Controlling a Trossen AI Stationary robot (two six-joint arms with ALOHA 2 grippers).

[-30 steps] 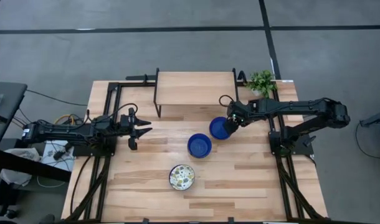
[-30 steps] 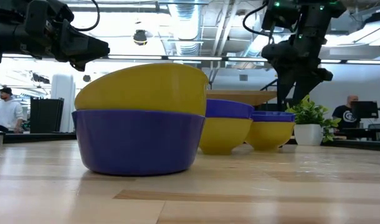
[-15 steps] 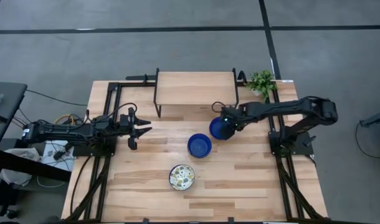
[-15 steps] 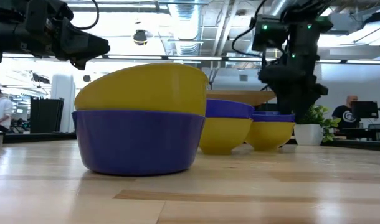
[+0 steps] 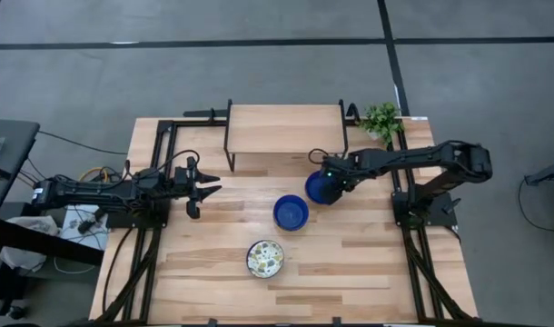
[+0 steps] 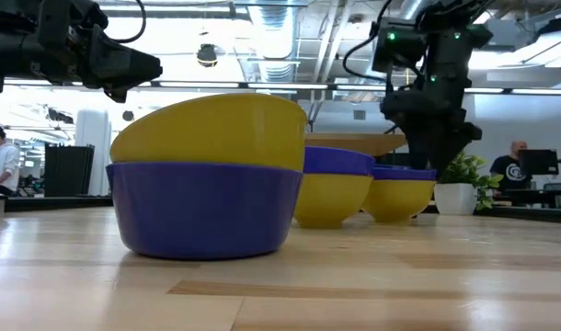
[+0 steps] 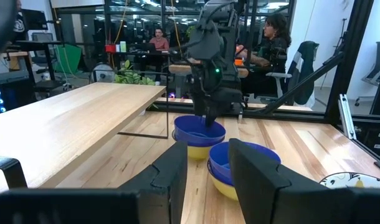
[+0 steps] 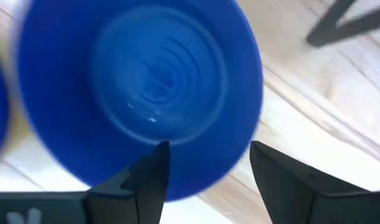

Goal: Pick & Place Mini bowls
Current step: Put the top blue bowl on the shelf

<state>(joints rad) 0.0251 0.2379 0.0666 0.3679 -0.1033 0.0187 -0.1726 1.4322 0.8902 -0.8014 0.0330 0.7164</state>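
The far blue mini bowl (image 5: 319, 189) stands on its base on the table; it is blue inside and yellow below the rim (image 7: 198, 132). My right gripper (image 5: 331, 178) is low over its right rim, open. In the right wrist view (image 8: 209, 149) one finger (image 8: 147, 177) is over the bowl's inside and the other (image 8: 283, 177) outside the rim. A second blue bowl (image 5: 291, 213) stands toward the near left. A white floral-patterned bowl (image 5: 265, 258) sits nearer the near edge. My left gripper (image 5: 208, 186) waits open at the table's left. My right gripper comes at the far blue bowl from above, its fingers on either side of the right rim (image 8: 255, 106). I cannot tell whether either finger touches the rim. The bowl sits upright on the table.
A raised wooden shelf (image 5: 284, 128) on a black frame spans the far middle of the table. A small green plant (image 5: 381, 118) stands at the far right corner. People sit in the room beyond (image 7: 274, 37). Bare wood lies along the near edge (image 5: 368, 282).
My right gripper has come down over the far blue bowl's right rim and is still moving. The bowls have stayed where they were.
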